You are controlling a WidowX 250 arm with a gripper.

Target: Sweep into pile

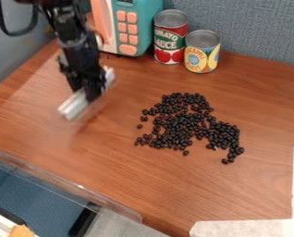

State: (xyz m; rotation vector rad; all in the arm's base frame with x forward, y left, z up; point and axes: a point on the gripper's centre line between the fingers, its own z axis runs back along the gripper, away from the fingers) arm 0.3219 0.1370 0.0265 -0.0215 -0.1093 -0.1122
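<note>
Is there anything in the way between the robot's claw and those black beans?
Nothing visible stands between the gripper, with the pale bar at its tip, and the black beans. The red can, yellow can and toy microwave stand farther back, outside that path.

Wood-grain worktop [112, 162]. In the camera view, blue-grey fabric partition [260, 30] behind worktop, smoother grey panel [10, 58] left of it. Clear plastic edging [69, 186] along worktop's near-left side.
</note>
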